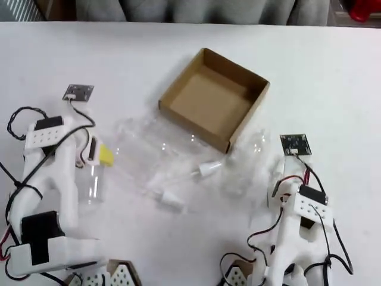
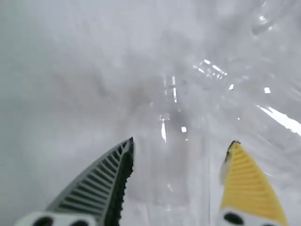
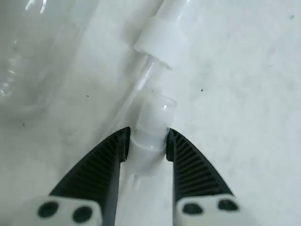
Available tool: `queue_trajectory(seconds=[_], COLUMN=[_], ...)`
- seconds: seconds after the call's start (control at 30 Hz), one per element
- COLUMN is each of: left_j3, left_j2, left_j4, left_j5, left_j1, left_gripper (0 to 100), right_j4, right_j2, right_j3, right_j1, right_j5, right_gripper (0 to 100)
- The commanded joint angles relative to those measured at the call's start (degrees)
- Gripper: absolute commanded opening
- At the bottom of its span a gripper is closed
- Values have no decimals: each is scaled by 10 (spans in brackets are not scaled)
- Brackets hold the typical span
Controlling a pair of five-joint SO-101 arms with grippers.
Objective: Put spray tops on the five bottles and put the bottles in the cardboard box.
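Note:
My left gripper stands open, its grey finger and yellow finger on either side of a clear bottle lying on the table. From above, this gripper is at the left with the bottle under it. My right gripper is shut on a white spray top close to the table. A second spray top lies just beyond it. More clear bottles and two loose spray tops lie in front of the cardboard box, which has nothing in it.
Two small circuit boards with cables are mounted on the arms, one on each arm. The right arm's body stands at the front right. Clear bottles also lie right of the box's near corner.

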Motion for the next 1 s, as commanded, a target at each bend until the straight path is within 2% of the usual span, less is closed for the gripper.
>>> queue_trajectory(seconds=[0.0,0.27,0.43,0.53,0.63,0.67,0.73,0.83,0.97], left_j3=[-11,-89,-103,-105,-107,-112,-119,-142,-156], left_j2=[-2,116,131,131,131,131,131,121,54], left_j4=[-12,15,12,11,11,16,32,55,86], left_j5=[7,6,7,3,1,1,2,2,6], left_j1=[-2,-5,-4,-1,0,0,-5,-5,0], left_gripper=[298,295,292,212,20,11,55,12,19], right_j4=[-10,-10,-10,-15,-17,-17,-17,-17,-17], right_j2=[-7,-7,-7,-7,-7,-7,-7,-7,-7], right_j3=[-2,-2,-2,-2,-1,-1,-1,-1,-1], right_j1=[-4,-4,-4,-4,-4,-4,-4,-4,-4], right_j5=[-1,0,1,1,0,0,0,-1,-1], right_gripper=[17,17,17,17,17,17,17,17,17])
